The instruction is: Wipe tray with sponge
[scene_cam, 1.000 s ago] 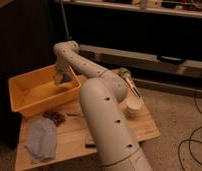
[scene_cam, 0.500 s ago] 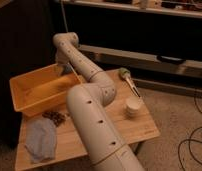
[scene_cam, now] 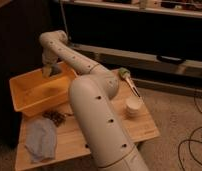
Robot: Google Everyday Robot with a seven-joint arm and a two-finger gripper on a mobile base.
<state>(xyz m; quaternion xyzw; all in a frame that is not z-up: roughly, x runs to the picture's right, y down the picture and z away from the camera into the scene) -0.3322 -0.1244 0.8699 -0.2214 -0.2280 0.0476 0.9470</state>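
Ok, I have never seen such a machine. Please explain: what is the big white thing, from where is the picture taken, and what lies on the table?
The big white jointed tube is the one arm of a mobile robot. The single camera looks along this arm from above; its mounting is not on record. At the arm's far end, the gripper hangs at the far side of a shallow orange plastic tray, which stands on a small light wooden table. Whether it holds anything, I cannot tell. Also on the table lie a crumpled blue-grey cloth, a small pile of dark brown bits, a low round white cup and a long-handled brush with a green head.
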